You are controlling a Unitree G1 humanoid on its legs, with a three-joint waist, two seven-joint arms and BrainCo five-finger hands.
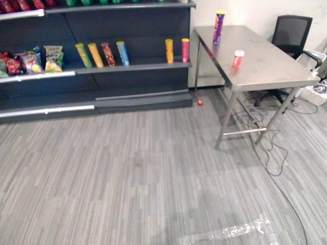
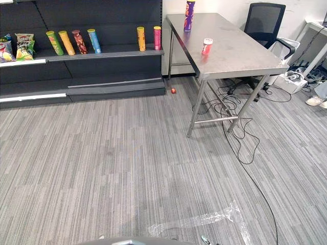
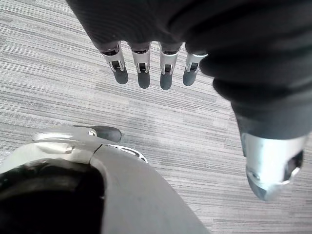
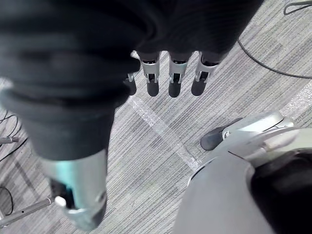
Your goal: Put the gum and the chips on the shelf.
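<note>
A tall purple chips can [image 1: 218, 27] stands upright at the far end of the steel table [image 1: 271, 66], at the right of the room. A small red gum jar with a white lid [image 1: 238, 57] stands nearer on the same table. The dark shelf [image 1: 133, 67] runs along the wall at the left and carries several upright chips cans [image 1: 102, 54]. My left hand [image 3: 144, 68] hangs over the grey carpet, fingers straight and holding nothing. My right hand [image 4: 170, 73] hangs the same way, open above the carpet.
Snack bags [image 1: 30, 61] lie on the shelf's left part. A black office chair [image 1: 292, 33] stands behind the table. Cables [image 1: 276, 148] trail across the floor under and beside the table. A small red object [image 1: 200, 102] lies by the shelf's foot. Clear tape [image 1: 235, 230] marks the carpet.
</note>
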